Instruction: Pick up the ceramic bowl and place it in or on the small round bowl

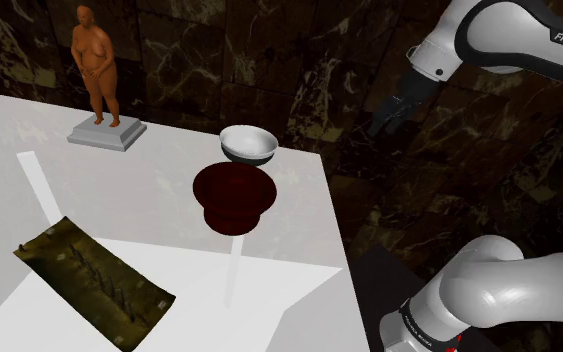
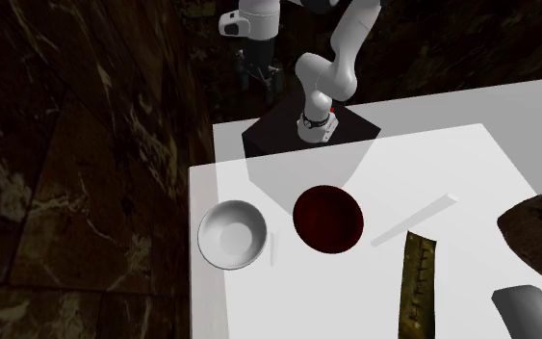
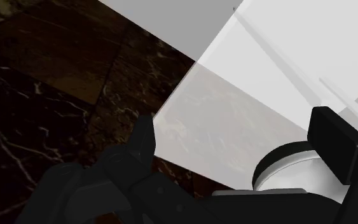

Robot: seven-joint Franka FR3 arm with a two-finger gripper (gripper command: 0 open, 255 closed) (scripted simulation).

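The white bowl (image 1: 247, 143) (I take it for the ceramic one to be lifted) stands upright on the counter (image 1: 299, 230), close to its edge. The dark red bowl (image 1: 233, 197) stands near it, a little apart from it in the second exterior view. The arm (image 1: 499, 30) hangs beyond that edge, over the dark marbled floor, and its black fingers (image 3: 334, 145) stand wide apart and hold nothing. From the fingers the white bowl lies toward the shoulder view's left and lower, and it is the nearer of the two bowls. I think the next move must bring the fingers over the counter and down onto the rim. The bowl is round, so no side seems better.
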